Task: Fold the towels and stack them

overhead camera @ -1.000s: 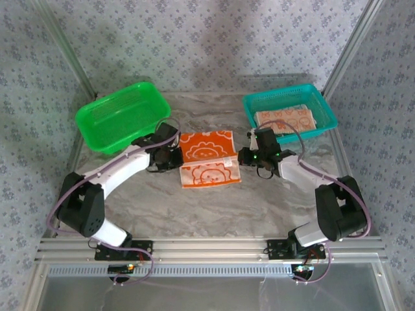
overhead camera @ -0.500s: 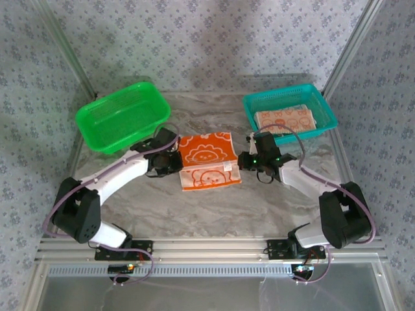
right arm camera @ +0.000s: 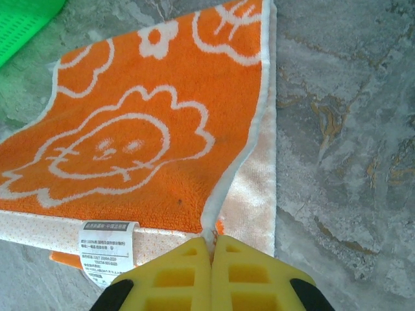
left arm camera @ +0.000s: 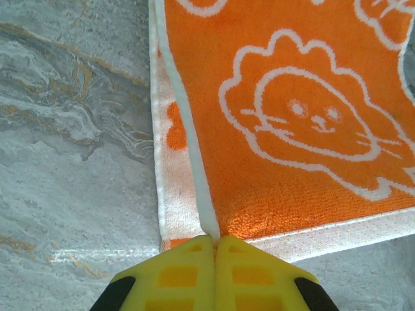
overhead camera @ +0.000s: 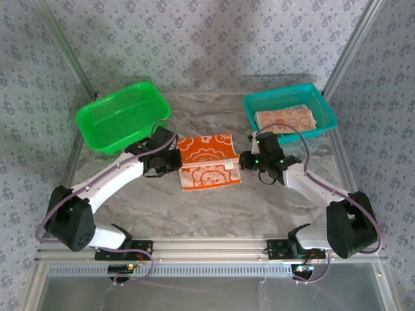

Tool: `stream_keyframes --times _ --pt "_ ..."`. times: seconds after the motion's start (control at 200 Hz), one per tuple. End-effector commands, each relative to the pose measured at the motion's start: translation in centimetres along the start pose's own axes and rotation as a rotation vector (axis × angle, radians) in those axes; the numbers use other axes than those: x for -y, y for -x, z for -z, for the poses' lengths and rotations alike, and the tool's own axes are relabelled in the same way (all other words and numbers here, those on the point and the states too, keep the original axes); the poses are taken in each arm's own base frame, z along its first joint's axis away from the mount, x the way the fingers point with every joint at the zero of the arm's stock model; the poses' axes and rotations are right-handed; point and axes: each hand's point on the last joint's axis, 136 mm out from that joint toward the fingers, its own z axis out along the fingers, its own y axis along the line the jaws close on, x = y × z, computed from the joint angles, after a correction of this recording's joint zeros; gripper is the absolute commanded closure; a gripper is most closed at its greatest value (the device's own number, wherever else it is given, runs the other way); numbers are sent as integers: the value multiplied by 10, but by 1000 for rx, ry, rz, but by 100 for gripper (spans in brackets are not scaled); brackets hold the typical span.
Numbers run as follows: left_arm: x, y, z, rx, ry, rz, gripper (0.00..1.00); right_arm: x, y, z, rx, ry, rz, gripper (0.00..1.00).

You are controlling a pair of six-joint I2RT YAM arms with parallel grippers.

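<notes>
Top external view: the orange square terry towel with white lion faces point(overhead camera: 206, 150) lies mid-frame on the grey marbled tabletop point(overhead camera: 194, 207). Its lower strip shows the pale reverse. The left gripper point(overhead camera: 171, 161) is at its left edge and the right gripper point(overhead camera: 246, 160) at its right edge. Both sets of yellow fingers are pressed together, each nipping a corner of the orange layer. The wrist views confirm this: the left gripper point(left arm camera: 214, 238) bites the white-hemmed corner of the towel point(left arm camera: 292, 116) at bottom centre. The right gripper point(right arm camera: 212, 240) does the same on the towel point(right arm camera: 130, 142), just right of its white care label point(right arm camera: 107, 249).

This looks like the fold being carried across. To do it well, the two arms should probably travel in step and at one height, so the held edge stays straight and lightly taut. They should lay hem on hem before letting go.

The fingers hide how deep the cloth sits in each pinch, and whether one layer or two is caught cannot be told. Both wrist views cut the towel off at the frame edges, and the label's print is too small to read. A folded cream towel with orange figures point(overhead camera: 285, 120) rests in the teal plastic basket point(overhead camera: 327, 113) at upper right; its layers cannot be counted. A green plastic basket point(overhead camera: 87, 120) sits at upper left.
</notes>
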Motion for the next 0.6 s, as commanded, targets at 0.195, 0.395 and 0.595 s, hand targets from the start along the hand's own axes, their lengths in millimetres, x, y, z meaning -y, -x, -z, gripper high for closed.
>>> stream_keyframes --times 0.195,0.395,0.595 --pt "-24 -30 -23 -67 96 10 100 21 -38 -15 -96 -67 -18 100" --pt "-28 -48 -36 -99 113 -4 100 26 -62 -22 -147 -84 -15 100" --pt "-33 -63 -55 -141 148 -19 100 31 -78 -32 -189 -98 -14 100"
